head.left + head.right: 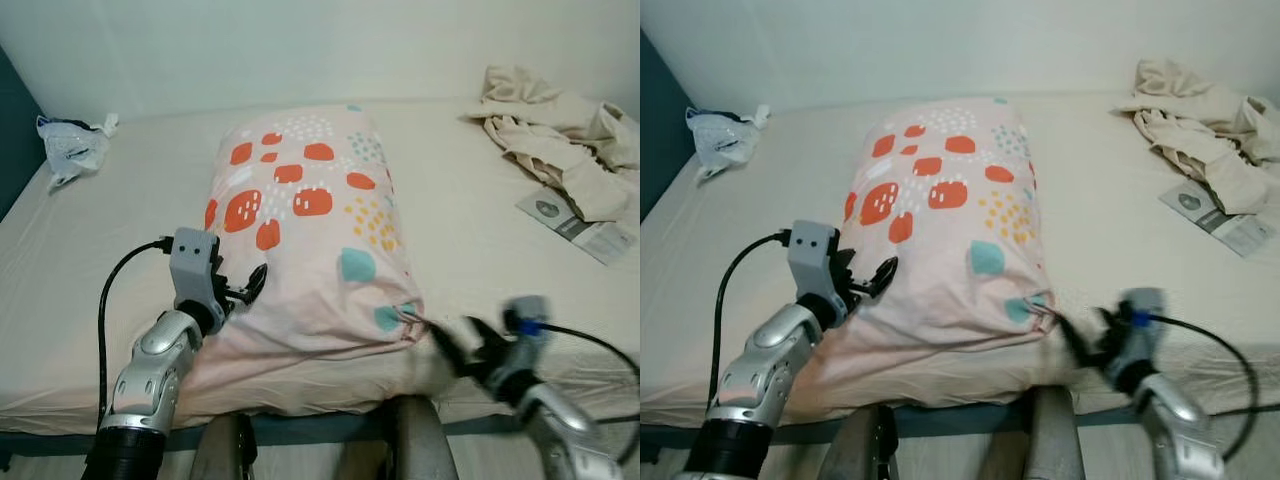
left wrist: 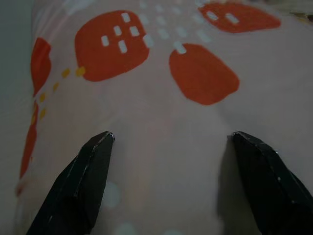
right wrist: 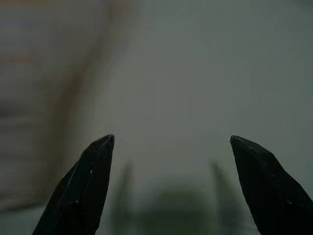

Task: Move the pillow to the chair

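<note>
1. Your pillow (image 1: 315, 235) lies on the bed (image 1: 110, 290), running from the far edge by the wall (image 1: 300, 45) to the near edge, with its near end reaching that near edge. It is pale pink with orange, yellow and teal spots.
2. Your left gripper (image 1: 245, 288) is at the near left corner of the pillow, its black fingers against the fabric. In the left wrist view its fingers (image 2: 78, 188) stand wide apart with the pillow cover right between and in front of them; nothing is pinched.
3. Your right gripper (image 1: 452, 350) sits just beside the near right corner of the pillow, close to the bed's near edge. It is blurred in the head views. In the right wrist view its fingers (image 3: 83, 191) are spread wide and hold nothing; what lies beyond them is too dim and blurred to tell.
4. A crumpled beige cloth (image 1: 560, 140) lies at the far right corner of the bed, well apart from the pillow.
5. A printed leaflet (image 1: 580, 225) lies flat near the right edge, just beside that cloth.
6. A white plastic bag (image 1: 70, 145) sits at the far left corner of the bed.
</note>
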Motion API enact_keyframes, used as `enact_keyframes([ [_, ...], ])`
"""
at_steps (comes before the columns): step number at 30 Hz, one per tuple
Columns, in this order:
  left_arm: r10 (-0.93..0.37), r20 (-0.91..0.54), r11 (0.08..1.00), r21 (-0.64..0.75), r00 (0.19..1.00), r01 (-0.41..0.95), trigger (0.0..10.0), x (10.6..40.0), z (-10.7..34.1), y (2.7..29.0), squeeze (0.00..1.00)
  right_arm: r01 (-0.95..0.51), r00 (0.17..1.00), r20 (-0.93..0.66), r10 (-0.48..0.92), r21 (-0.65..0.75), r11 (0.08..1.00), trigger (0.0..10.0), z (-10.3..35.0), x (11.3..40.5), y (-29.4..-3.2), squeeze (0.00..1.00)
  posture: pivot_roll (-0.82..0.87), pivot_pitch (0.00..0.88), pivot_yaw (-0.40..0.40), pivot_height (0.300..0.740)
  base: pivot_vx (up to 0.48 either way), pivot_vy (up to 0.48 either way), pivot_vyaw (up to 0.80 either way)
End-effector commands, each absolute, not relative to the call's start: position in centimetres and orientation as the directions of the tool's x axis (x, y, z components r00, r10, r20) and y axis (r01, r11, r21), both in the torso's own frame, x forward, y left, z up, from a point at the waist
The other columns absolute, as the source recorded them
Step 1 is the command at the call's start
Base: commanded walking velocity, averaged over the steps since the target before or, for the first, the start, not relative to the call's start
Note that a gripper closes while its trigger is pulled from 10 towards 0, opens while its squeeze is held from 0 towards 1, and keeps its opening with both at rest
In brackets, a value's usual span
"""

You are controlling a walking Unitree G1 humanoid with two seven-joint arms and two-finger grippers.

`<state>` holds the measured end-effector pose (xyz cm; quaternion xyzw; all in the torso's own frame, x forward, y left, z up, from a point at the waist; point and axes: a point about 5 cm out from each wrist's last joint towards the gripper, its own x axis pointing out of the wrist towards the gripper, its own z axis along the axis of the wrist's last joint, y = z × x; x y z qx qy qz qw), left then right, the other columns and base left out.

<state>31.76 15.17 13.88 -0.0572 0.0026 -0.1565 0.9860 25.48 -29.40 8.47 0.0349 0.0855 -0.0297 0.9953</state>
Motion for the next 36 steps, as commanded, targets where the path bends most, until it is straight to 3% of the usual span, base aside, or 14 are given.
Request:
enact_keyframes([
  [1,-0.320,0.023,0.930,-0.181,0.947,0.318,10.0,32.2,14.4,14.4,0.00,0.274,0.943,-0.197,-0.267,0.012,0.962,10.0,7.7,24.5,-32.2,0.00,0.03,0.149,0.032,0.581,0.000,0.000,0.00],
  [6,-0.489,0.085,0.806,-0.337,0.868,0.487,10.0,32.0,16.1,9.8,0.00,0.366,0.905,-0.219,-0.364,-0.032,0.930,10.0,7.6,24.8,-33.4,0.00,0.03,0.149,0.031,0.581,0.000,0.000,0.00],
  [8,-0.661,0.112,0.673,-0.349,0.742,0.652,10.0,30.7,16.6,6.0,0.00,0.366,0.908,-0.219,-0.358,-0.006,0.931,10.0,7.8,25.6,-33.2,0.00,0.03,0.149,0.032,0.581,0.000,0.000,0.00],
  [10,-0.775,0.105,0.575,-0.290,0.623,0.765,10.0,29.4,16.4,3.7,0.00,0.358,0.911,-0.219,-0.349,0.004,0.934,10.0,7.9,26.4,-33.0,0.00,0.03,0.149,0.032,0.581,0.000,0.000,0.00],
  [13,-0.857,0.022,0.504,-0.171,0.515,0.847,10.0,28.2,15.1,2.1,0.00,0.347,0.917,-0.214,-0.336,0.015,0.938,10.0,8.2,27.4,-32.6,0.00,0.03,0.153,0.034,0.581,0.000,0.000,0.00],
  [16,-0.872,-0.051,0.489,-0.080,0.486,0.869,10.0,27.7,13.8,1.3,0.00,0.346,0.919,-0.207,-0.335,0.016,0.938,10.0,8.3,28.3,-32.2,0.00,0.03,0.154,0.032,0.581,0.000,0.000,0.00],
  [17,-0.853,-0.078,0.519,-0.035,0.516,0.854,8.3,28.0,13.3,1.2,0.00,0.344,0.920,-0.204,-0.334,0.017,0.939,10.0,8.4,28.7,-32.1,0.00,0.04,0.155,0.031,0.581,0.000,0.000,0.00],
  [18,-0.816,-0.108,0.570,0.006,0.568,0.821,0.0,28.6,12.7,1.4,0.00,0.347,0.920,-0.199,-0.337,0.015,0.938,10.0,8.4,29.1,-31.9,0.00,0.04,0.156,0.030,0.581,0.000,0.000,0.00],
  [23,-0.637,-0.192,0.718,0.207,0.747,0.665,0.0,30.7,11.3,2.9,0.00,0.334,0.929,-0.178,-0.326,0.018,0.942,10.0,8.8,30.2,-31.2,0.00,0.04,0.159,0.021,0.581,0.000,0.000,0.00],
  [31,-0.569,-0.090,0.758,0.328,0.818,0.564,0.4,31.5,12.8,3.4,0.00,0.332,0.930,-0.173,-0.323,0.025,0.943,10.0,8.5,30.2,-31.0,0.00,0.04,0.159,0.021,0.581,0.000,0.000,0.00],
  [33,-0.560,-0.065,0.745,0.396,0.826,0.537,9.4,31.6,12.8,3.6,0.00,0.333,0.930,-0.172,-0.324,0.023,0.943,10.0,8.3,30.2,-31.0,0.00,0.04,0.159,0.021,0.581,0.000,0.000,0.00],
  [34,-0.569,-0.072,0.721,0.436,0.819,0.539,4.7,31.6,12.6,3.7,0.00,0.333,0.930,-0.173,-0.325,0.022,0.943,10.0,8.2,30.1,-31.0,0.00,0.04,0.159,0.021,0.581,0.000,0.000,0.00],
  [35,-0.580,-0.088,0.687,0.481,0.810,0.545,1.3,31.4,12.1,3.9,0.00,0.335,0.929,-0.174,-0.326,0.021,0.942,10.0,8.1,30.1,-31.0,0.00,0.04,0.158,0.026,0.581,0.000,0.000,0.00],
  [36,-0.580,-0.088,0.687,0.481,0.810,0.545,1.3,31.4,12.1,3.9,0.00,0.335,0.929,-0.174,-0.326,0.021,0.942,10.0,8.1,30.1,-31.0,0.00,0.04,0.158,0.026,0.581,0.000,0.000,0.00],
])
